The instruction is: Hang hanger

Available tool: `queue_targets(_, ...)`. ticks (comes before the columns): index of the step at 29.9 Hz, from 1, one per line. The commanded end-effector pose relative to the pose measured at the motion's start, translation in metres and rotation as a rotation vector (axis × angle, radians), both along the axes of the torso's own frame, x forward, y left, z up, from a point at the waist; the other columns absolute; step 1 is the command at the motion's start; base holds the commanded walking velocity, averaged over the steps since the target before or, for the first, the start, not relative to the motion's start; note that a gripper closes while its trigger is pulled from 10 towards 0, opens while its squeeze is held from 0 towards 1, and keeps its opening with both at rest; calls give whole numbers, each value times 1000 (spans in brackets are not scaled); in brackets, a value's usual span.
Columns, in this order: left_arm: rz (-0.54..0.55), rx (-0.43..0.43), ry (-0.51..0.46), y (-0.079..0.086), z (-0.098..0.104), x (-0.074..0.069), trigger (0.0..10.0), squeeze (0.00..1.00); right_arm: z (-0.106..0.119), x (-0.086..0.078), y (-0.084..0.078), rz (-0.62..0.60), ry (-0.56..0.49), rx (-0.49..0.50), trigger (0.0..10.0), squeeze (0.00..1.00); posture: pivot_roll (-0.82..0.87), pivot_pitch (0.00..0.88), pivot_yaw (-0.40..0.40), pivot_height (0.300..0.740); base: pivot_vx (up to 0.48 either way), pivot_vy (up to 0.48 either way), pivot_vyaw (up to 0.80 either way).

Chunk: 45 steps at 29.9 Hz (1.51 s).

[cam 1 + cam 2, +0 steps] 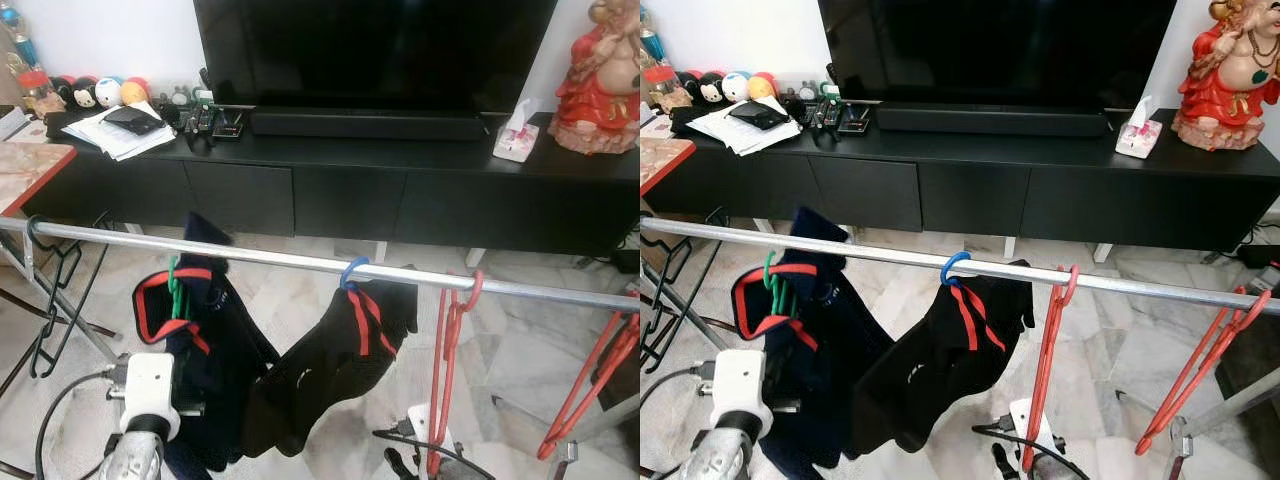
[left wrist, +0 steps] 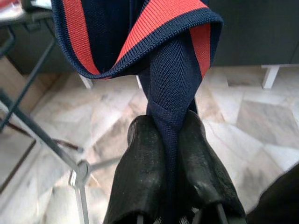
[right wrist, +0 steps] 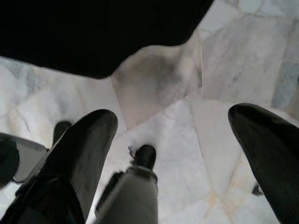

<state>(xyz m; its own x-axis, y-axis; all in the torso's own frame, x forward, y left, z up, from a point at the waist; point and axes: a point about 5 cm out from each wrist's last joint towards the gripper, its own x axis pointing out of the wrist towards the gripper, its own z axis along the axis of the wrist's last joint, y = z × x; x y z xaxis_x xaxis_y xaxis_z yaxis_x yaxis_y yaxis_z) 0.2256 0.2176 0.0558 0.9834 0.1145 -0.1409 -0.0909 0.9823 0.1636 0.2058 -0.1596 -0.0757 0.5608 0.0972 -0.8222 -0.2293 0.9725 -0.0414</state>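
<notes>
Marble floor (image 1: 300, 290) | left gripper (image 2: 170, 158) jaws grasping navy garment (image 2: 173, 70); right gripper (image 3: 182, 140) jaws released

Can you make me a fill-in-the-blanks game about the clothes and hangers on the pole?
1. The shirt pinched by the left gripper hangs from a ____ hook.
2. The black shirt hangs from a ____ hook.
3. The bare hanger beside the black shirt is ____.
4. The right gripper's fingers are ____.

Missing words: green; blue; red; open
</notes>
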Motion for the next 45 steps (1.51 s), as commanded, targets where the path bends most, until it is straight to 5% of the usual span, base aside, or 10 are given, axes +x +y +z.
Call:
queue_targets(1,19,-1,-49,7,7,5,10000,0,1,2,3,-12,-4,6,10000,0,-88,0,46,740,0,0,0)
queue_targets(19,4,12,-79,15,10,17,10000,0,3,6,9,-35,-21,-3,10000,0,-89,0,80,740,0,0,0)
queue_targets(23,21,2,-97,14,12,15,10000,0,14,16,-33,-166,-165,-60,10000,0,-87,0,64,740,0,0,0)
queue_targets(25,19,0,-94,13,11,14,10000,0,14,13,-39,-172,-170,-67,10000,0,-88,0,61,740,0,0,0)
queue_targets(32,14,-3,-93,10,10,15,10000,0,16,11,-40,-149,-235,-97,10000,0,-102,0,53,740,0,0,0)
queue_targets(45,13,-16,-97,6,10,16,10000,0,6,-7,-41,-133,-193,-89,10000,0,-118,0,53,740,0,0,0)
